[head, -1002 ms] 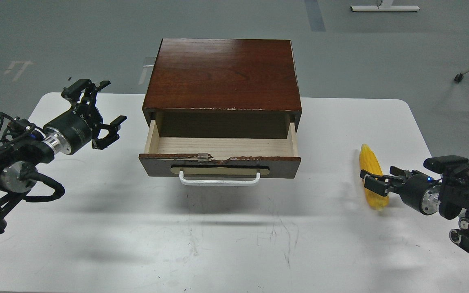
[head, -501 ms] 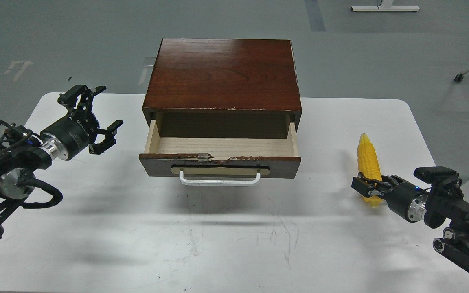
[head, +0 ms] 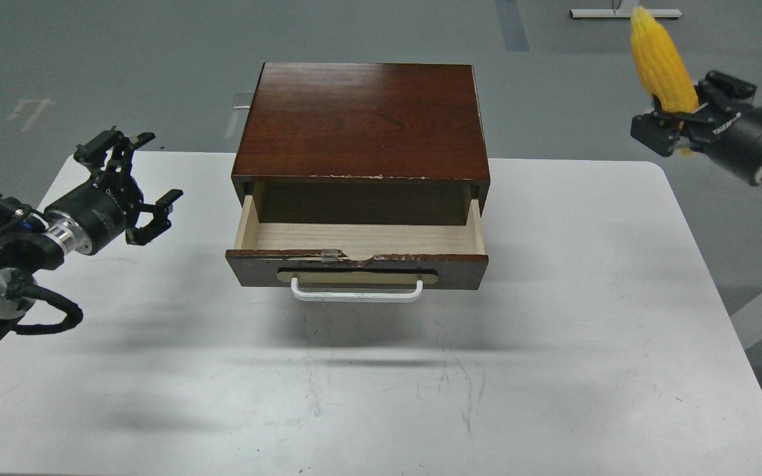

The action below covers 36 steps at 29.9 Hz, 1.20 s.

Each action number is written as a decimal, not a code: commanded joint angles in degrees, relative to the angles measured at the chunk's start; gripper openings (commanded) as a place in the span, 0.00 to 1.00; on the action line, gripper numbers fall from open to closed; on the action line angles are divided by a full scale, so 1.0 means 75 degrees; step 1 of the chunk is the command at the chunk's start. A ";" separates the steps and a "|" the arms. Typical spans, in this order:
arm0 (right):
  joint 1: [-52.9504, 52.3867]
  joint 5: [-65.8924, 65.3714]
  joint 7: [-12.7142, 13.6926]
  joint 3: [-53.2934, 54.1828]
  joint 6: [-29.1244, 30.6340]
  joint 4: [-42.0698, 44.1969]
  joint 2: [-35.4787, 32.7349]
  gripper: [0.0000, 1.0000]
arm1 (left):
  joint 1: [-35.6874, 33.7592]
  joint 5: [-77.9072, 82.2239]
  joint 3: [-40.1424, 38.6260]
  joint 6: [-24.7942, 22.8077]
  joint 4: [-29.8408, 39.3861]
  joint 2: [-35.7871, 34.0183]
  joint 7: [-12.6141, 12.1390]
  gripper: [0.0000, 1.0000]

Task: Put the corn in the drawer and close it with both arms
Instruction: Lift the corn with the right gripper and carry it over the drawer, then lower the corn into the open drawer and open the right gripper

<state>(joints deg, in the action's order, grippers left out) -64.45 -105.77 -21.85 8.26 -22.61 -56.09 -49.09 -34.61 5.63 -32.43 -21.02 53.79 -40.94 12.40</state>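
The dark brown drawer (head: 357,270) stands pulled open at the front of the wooden cabinet (head: 362,119), its pale wood interior empty, its white bar handle (head: 356,292) facing me. My right gripper (head: 673,123) is shut on the yellow corn (head: 660,58), holding it upright high above the table's far right corner, well right of the cabinet. My left gripper (head: 135,187) is open and empty, hovering over the table left of the drawer.
The white table (head: 381,383) carries only the cabinet. A white desk base (head: 624,12) stands on the grey floor at the back right, and a caster leg (head: 745,125) stands at the right.
My right gripper has lifted the corn off the table's right side and carried it high up and back. My left arm has drawn back a little to the left, still open.
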 commanded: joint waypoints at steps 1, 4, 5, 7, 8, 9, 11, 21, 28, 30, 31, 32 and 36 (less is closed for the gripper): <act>-0.1120 -0.0136 -0.0039 -0.0946 -0.0336 -0.0126 0.0601 0.00 | 0.0009 -0.0001 0.0011 0.0001 0.0011 -0.0073 -0.0001 0.99; -0.1321 -0.0171 -0.0284 -0.1323 -0.0360 -0.0372 0.1072 0.00 | 0.0033 -0.0001 0.0000 0.0001 0.0011 -0.0178 0.0010 0.99; -0.1333 -0.0194 -0.0367 -0.1382 -0.0360 -0.0442 0.1142 0.00 | 0.0044 -0.0001 0.0000 0.0001 0.0011 -0.0190 0.0010 0.99; -0.1380 -0.0463 -0.0449 -0.1523 -0.0360 -0.0688 0.1365 0.00 | 0.0045 -0.0001 -0.0012 0.0001 0.0011 -0.0260 0.0022 0.99; -0.1450 -0.0731 -0.0449 -0.1546 -0.0360 -0.0770 0.1586 0.00 | 0.0056 -0.0012 -0.0012 0.0013 0.0011 -0.0318 0.0045 0.99; -0.1532 -0.1035 -0.0449 -0.1570 -0.0337 -0.0817 0.1902 0.00 | 0.0056 -0.0012 -0.0012 0.0013 0.0011 -0.0354 0.0103 0.99; -0.1544 -0.1260 -0.0449 -0.1581 -0.0313 -0.0876 0.2220 0.00 | 0.0056 -0.0024 -0.0012 0.0013 0.0011 -0.0389 0.0162 0.99; -0.2013 -0.1659 -0.0438 -0.2307 -0.0184 -0.1310 0.3498 0.00 | 0.0103 -0.0083 -0.0059 -0.0022 0.0023 -0.0729 0.0327 0.99; -0.1989 -0.1659 -0.0438 -0.2402 -0.0020 -0.1228 0.3499 0.07 | 0.0126 -0.0071 -0.0047 -0.0034 0.0023 -0.0788 0.0327 0.99; -0.2036 -0.1659 -0.0426 -0.2402 0.0178 -0.1228 0.3499 0.17 | 0.0162 -0.0071 -0.0047 -0.0034 0.0023 -0.0788 0.0327 0.99; -0.2048 -0.1659 -0.0426 -0.2390 0.0237 -0.1228 0.3487 0.22 | 0.0185 -0.0071 -0.0047 -0.0034 0.0023 -0.0788 0.0327 0.99; -0.2048 -0.1659 -0.0426 -0.2402 0.0261 -0.1239 0.3475 0.34 | 0.0208 -0.0071 -0.0047 -0.0034 0.0023 -0.0788 0.0327 0.99; -0.2013 -0.1659 -0.0426 -0.2378 0.0261 -0.1286 0.3487 0.54 | 0.0209 -0.0071 -0.0047 -0.0034 0.0023 -0.0799 0.0327 0.99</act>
<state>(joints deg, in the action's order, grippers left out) -79.75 -118.21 -25.04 -9.72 -20.75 -65.45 -22.95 -33.09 5.12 -32.79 -21.31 53.97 -46.85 14.86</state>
